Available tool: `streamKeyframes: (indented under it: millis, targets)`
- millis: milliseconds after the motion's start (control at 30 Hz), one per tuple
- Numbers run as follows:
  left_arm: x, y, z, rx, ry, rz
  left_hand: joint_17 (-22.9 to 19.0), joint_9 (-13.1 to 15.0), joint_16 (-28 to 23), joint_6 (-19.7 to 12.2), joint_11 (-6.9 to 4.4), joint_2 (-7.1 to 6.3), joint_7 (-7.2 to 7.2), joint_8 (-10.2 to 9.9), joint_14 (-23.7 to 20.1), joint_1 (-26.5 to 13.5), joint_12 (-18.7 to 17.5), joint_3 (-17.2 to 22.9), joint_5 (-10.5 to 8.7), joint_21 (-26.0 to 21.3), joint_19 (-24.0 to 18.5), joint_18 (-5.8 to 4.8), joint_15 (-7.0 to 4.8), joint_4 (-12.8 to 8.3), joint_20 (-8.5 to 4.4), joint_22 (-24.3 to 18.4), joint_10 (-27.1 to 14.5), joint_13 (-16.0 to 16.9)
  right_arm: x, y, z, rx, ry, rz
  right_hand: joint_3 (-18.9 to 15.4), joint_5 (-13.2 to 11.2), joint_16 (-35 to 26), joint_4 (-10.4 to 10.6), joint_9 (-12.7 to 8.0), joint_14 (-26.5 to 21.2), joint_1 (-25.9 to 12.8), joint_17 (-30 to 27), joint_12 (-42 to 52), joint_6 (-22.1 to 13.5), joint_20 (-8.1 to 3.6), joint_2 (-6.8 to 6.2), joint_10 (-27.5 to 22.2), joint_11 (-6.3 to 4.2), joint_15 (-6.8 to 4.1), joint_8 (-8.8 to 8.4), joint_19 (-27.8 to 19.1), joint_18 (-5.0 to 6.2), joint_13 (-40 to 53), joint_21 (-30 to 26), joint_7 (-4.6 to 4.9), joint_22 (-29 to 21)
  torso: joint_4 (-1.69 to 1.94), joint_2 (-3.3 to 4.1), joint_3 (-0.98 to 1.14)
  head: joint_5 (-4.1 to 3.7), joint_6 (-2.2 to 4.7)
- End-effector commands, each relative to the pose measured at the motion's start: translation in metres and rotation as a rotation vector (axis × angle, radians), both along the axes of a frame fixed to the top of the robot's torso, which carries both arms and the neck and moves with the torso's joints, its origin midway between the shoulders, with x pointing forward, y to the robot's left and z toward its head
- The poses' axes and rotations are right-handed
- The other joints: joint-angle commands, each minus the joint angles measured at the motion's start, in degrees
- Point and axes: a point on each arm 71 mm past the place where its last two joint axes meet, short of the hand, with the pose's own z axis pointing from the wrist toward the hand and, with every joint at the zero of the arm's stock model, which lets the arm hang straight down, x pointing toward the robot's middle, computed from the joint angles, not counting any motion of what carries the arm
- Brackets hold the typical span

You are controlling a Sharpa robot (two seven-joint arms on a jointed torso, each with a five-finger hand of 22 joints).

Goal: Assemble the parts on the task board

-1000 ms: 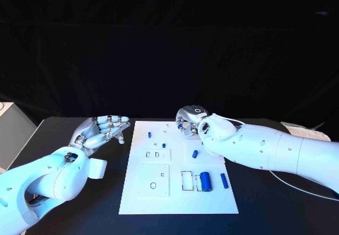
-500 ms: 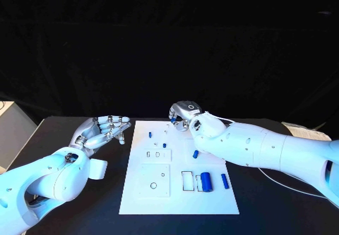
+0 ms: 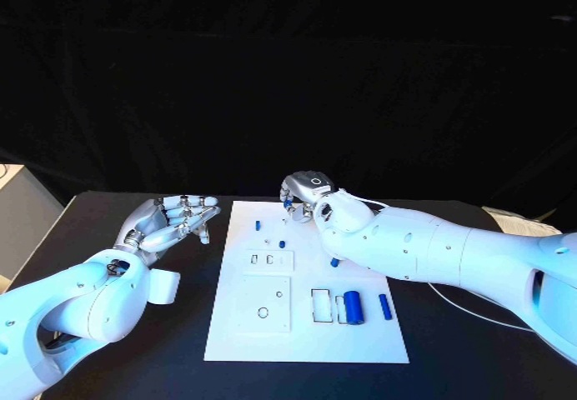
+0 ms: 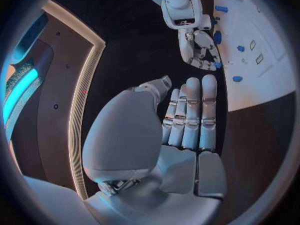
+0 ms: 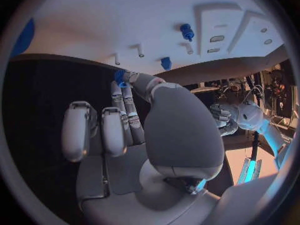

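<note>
A: The right robot hand (image 3: pixel 308 193) pinches a small blue part (image 5: pixel 119 78) above the far edge of the white board (image 3: pixel 241 333); the left robot hand (image 3: pixel 174 222) hovers beside it, fingers apart and holding nothing.

B: So it's early, I'd say: several blue parts (image 3: pixel 351 307) lie loose on the board.

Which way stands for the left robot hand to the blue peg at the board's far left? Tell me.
Probably free: the left robot hand hovers open beside the task board, nothing lying between it and the blue peg.
</note>
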Motion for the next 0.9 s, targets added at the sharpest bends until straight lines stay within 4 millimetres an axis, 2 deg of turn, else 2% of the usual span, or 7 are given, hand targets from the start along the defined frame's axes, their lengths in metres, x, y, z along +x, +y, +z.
streamKeyframes:
  millis: [33, 233, 467, 900]
  targets:
    - [-0.0006, -0.0019, 0.0019, -0.007, -0.012, -0.006, 0.09, 0.05, 0.4, -0.38, -0.02, 0.36, -0.07, -0.31, -0.1, -0.16, -0.18, 0.3, -0.04, 0.31, -0.37, 0.84, -0.03, 0.05, 0.04, 0.05, -0.42, -0.01, 0.0002, 0.0013, -0.0023, -0.027, 0.018, 0.015, 0.28, -0.01, 0.33, -0.01, 0.1, 2.06, -0.09, -0.04, -0.21, 0.1, -0.12, -0.16, 1.87, -1.62, -0.35, 0.17, 0.27, -0.36, 0.71, 0.28, -0.04, 0.06, 0.27, 0.21, -0.2, -0.11, -0.1]
    - [-0.0002, -0.0012, 0.0022, -0.006, -0.013, -0.004, 0.09, 0.05, 0.4, -0.38, -0.02, 0.36, -0.07, -0.31, -0.1, -0.16, -0.18, 0.3, -0.04, 0.31, -0.37, 0.84, -0.03, 0.05, 0.04, 0.05, -0.42, -0.01, 0.0007, -0.0009, -0.0036, -0.037, 0.029, 0.01, 0.27, -0.06, 0.35, 0.0, 0.12, 2.06, -0.15, -0.01, -0.23, 0.07, -0.11, -0.19, 1.86, -1.61, -0.35, 0.16, 0.27, -0.36, 0.71, 0.28, -0.04, 0.07, 0.33, 0.44, -0.36, -0.04, -0.27]
    - [0.0, -0.0005, 0.0022, -0.006, -0.013, -0.002, 0.09, 0.05, 0.4, -0.38, -0.02, 0.36, -0.07, -0.31, -0.1, -0.16, -0.18, 0.3, -0.04, 0.31, -0.37, 0.84, -0.03, 0.05, 0.04, 0.05, -0.42, -0.01, 0.0011, -0.0034, -0.0044, -0.045, 0.036, -0.004, 0.22, -0.16, 0.43, 0.02, 0.18, 2.09, -0.31, 0.14, -0.28, 0.01, -0.1, -0.29, 1.83, -1.6, -0.33, 0.13, 0.29, -0.38, 0.7, 0.35, -0.04, 0.19, 0.33, 0.5, -0.32, 0.05, -0.39]
    - [0.0002, -0.0003, 0.0021, -0.006, -0.012, -0.003, 0.09, 0.05, 0.4, -0.38, -0.02, 0.36, -0.07, -0.31, -0.1, -0.16, -0.18, 0.3, -0.04, 0.31, -0.37, 0.84, -0.03, 0.05, 0.04, 0.05, -0.42, -0.01, 0.0024, -0.0045, -0.0051, -0.056, 0.041, -0.015, 0.18, -0.25, 0.47, 0.05, 0.23, 2.1, -0.49, 0.18, -0.34, -0.1, -0.08, -0.4, 1.76, -1.57, -0.31, 0.08, 0.27, -0.38, 0.68, 0.34, -0.03, 0.18, 0.42, 0.68, -0.37, 0.07, -0.11]
